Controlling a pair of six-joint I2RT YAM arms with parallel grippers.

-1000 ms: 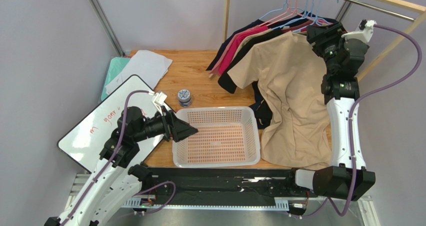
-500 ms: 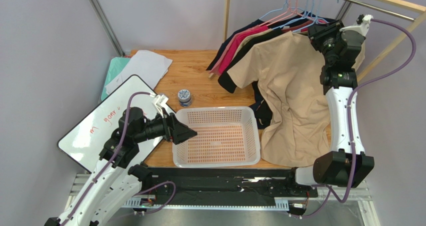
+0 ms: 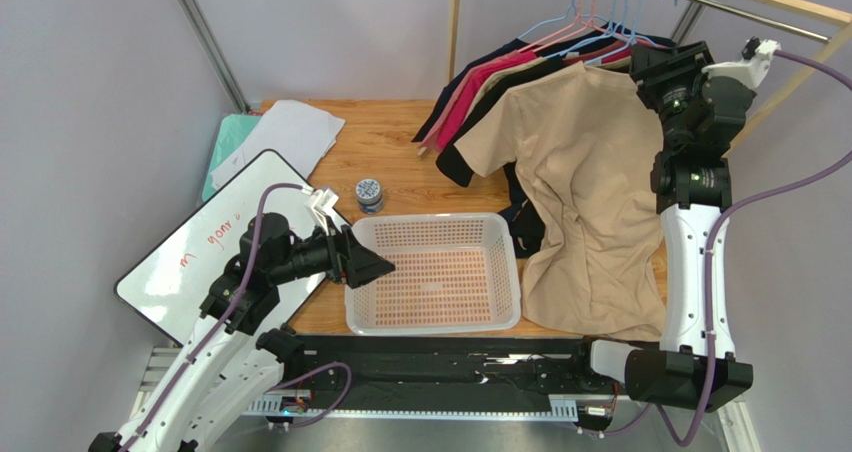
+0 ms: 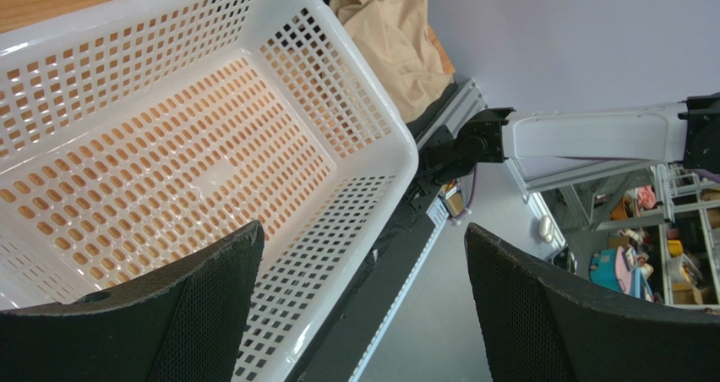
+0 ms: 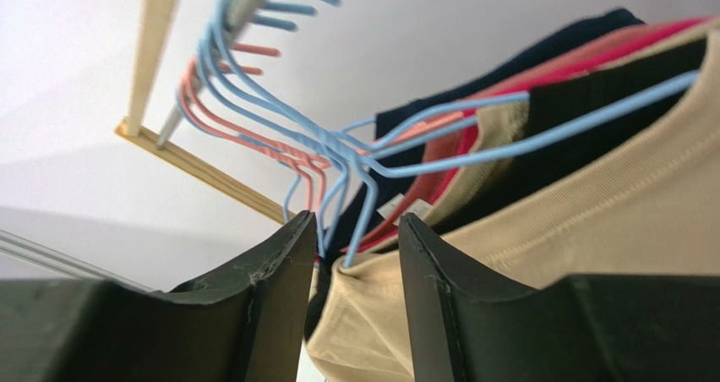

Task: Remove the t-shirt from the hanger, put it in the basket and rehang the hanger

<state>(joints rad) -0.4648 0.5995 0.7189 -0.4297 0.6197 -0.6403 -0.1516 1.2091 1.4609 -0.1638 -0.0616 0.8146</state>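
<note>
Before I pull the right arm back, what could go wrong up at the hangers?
1. The right gripper straddles the blue hanger wire and the beige t-shirt collar. I cannot tell whether it grips either, so a pull may slip.
2. The other hangers crowd right beside that wire; closing or pulling could catch one and drag a neighbouring shirt.
3. The t-shirt's hem lies beside the white basket, not over it; once freed, it may land outside.

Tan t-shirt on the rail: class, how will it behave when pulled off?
Probably floppy: the tan t-shirt hangs in folds, hem crumpled on the table. Likely light, though its collar may snag on the thin blue hanger.
</note>
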